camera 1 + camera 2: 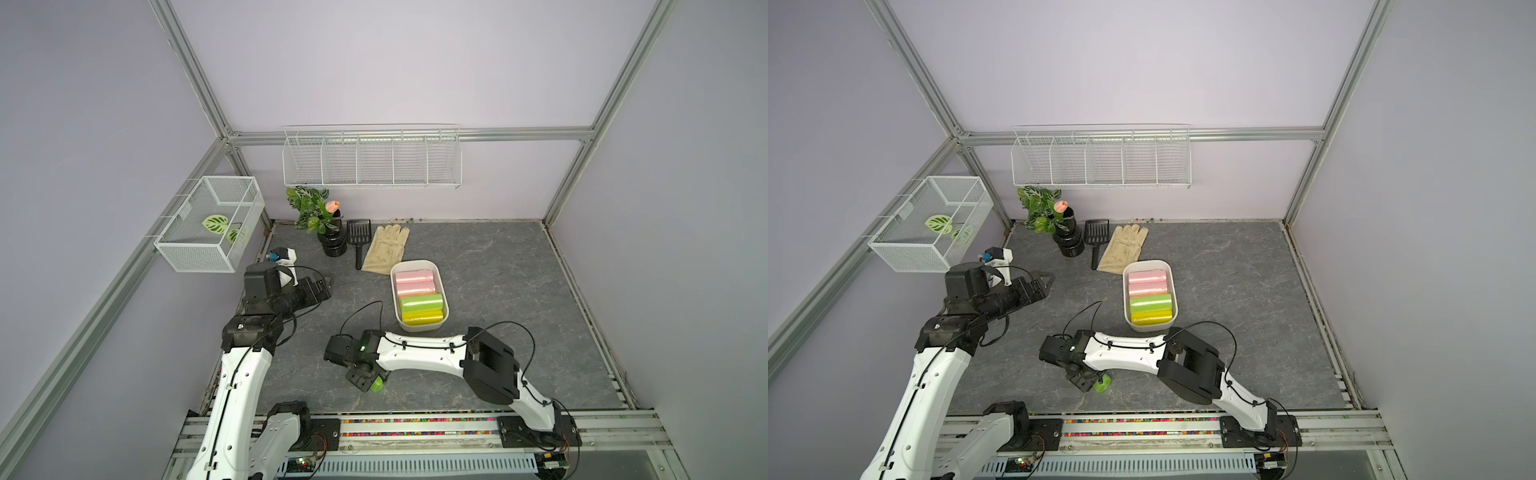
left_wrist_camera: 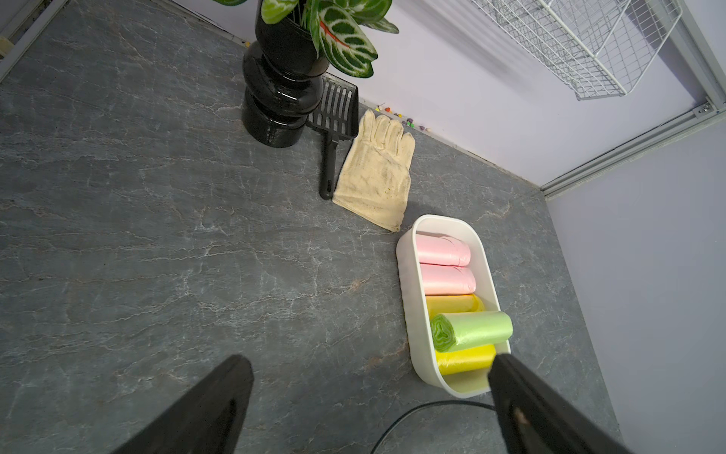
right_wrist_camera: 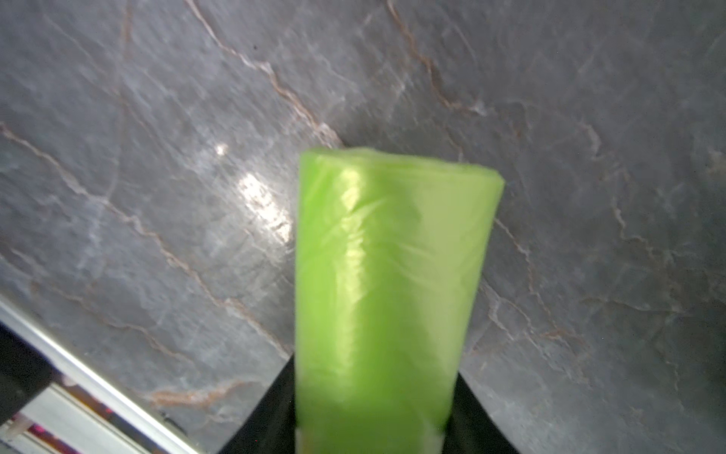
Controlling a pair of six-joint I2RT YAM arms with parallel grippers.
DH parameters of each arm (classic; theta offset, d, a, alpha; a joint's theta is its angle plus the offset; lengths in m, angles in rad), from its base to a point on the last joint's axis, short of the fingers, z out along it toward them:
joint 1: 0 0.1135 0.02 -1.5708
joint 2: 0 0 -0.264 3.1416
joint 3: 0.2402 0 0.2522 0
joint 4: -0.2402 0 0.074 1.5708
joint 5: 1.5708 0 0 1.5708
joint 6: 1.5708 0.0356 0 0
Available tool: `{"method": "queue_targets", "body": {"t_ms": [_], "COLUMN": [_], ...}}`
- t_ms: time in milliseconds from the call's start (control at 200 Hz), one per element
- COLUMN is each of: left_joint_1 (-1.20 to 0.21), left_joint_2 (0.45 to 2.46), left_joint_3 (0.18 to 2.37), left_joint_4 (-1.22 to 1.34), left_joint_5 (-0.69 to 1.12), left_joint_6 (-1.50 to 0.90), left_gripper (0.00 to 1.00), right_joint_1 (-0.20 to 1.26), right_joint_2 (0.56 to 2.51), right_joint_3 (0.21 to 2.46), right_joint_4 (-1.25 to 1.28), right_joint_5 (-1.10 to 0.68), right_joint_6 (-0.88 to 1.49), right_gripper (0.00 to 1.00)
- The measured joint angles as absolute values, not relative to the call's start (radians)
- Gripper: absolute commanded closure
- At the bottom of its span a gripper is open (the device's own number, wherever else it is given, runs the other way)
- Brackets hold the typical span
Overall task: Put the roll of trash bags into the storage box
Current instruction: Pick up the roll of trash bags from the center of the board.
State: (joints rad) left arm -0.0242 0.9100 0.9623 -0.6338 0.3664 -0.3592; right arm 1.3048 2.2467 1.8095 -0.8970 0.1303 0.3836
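Fingers (image 3: 471, 424) of the right gripper (image 3: 375, 365) are pinching one end of the green roll of trash bags (image 3: 393, 275) between them, seemingly light, squashy, slick-skinned, likely handling best gripped mid-length; storage box (image 1: 419, 328) is sitting well beyond them, left gripper (image 2: 367, 359) hanging spread.

walls (image 1: 395, 62) — pale lilac | tabletop (image 1: 498, 270) — grey marbled | aluminium frame (image 1: 519, 134)

The roll of trash bags (image 3: 393, 275) is showing bright lime green. The storage box (image 1: 417, 329) is showing plain white, its contents: 2 pink rolls (image 1: 414, 282), green roll (image 1: 420, 302), 2 yellow rolls (image 1: 422, 316). The tabletop (image 1: 519, 291) is showing dk grey marble w/ pale veins. The glove (image 1: 386, 249) is looking cream; scoop (image 1: 358, 230) & vase (image 1: 333, 246) black; plant leaves (image 1: 309, 205) green w/ white stripes.
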Motion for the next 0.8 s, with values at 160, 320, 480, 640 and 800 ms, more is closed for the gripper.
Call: {"method": "queue_targets", "body": {"t_ms": [160, 320, 480, 640, 800], "left_joint_1": [-0.024, -0.024, -0.024, -0.024, -0.024], "left_joint_2": [0.91, 0.91, 0.91, 0.91, 0.91], "left_joint_3": [0.962, 0.962, 0.962, 0.962, 0.962], "left_joint_4": [-0.634, -0.633, -0.633, -0.633, -0.633], "left_joint_5": [0.367, 0.367, 0.367, 0.367, 0.367], "left_joint_6": [-0.359, -0.359, -0.359, -0.359, -0.359], "left_gripper": [0.0, 0.0, 0.0, 0.0, 0.0], "right_joint_1": [1.302, 1.3, 1.297, 1.295, 1.282], "right_joint_2": [2.244, 2.191, 2.069, 1.901, 1.748], "right_joint_3": [1.808, 1.755, 1.686, 1.557, 1.417], "right_joint_4": [-0.898, -0.892, -0.88, -0.803, -0.724], "right_joint_5": [0.138, 0.16, 0.205, 0.356, 0.487], "right_joint_6": [0.365, 0.315, 0.239, 0.156, 0.061], "right_gripper": [0.95, 1.0, 1.0, 1.0, 1.0]}}
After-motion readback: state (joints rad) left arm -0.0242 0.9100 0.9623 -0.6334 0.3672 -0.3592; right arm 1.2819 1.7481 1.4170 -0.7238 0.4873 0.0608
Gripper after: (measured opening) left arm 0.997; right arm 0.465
